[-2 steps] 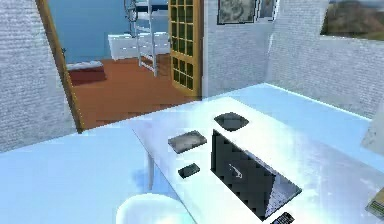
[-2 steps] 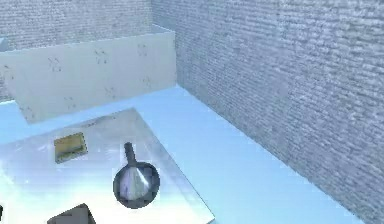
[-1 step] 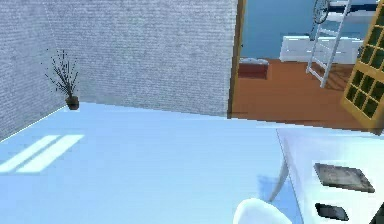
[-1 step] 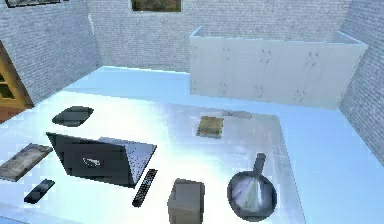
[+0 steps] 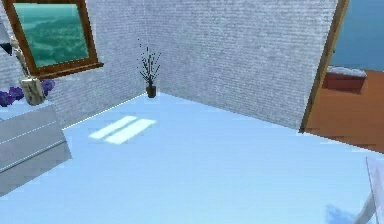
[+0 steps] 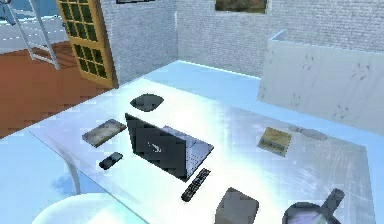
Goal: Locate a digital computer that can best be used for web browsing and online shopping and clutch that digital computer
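A dark laptop [image 6: 163, 148] stands open on the pale table [image 6: 330, 160] in the arm side view, left of the table's middle. Its lid is upright and its keyboard half lies flat toward the view's right. In front of it lie a small black phone [image 6: 110, 159] and a slim black remote [image 6: 196, 183]. A dark flat slab [image 6: 237, 207] lies toward the table's far edge.
Also on the table are a grey flat book [image 6: 103, 131], a small dark box [image 6: 147, 101], a tan book [image 6: 275, 139] and a pan [image 6: 305, 213]. A white chair [image 6: 70, 210] stands near the table, a white cabinet [image 6: 320, 75] behind. The forward view has open floor, a dresser [image 5: 30, 145] and a plant [image 5: 150, 70].
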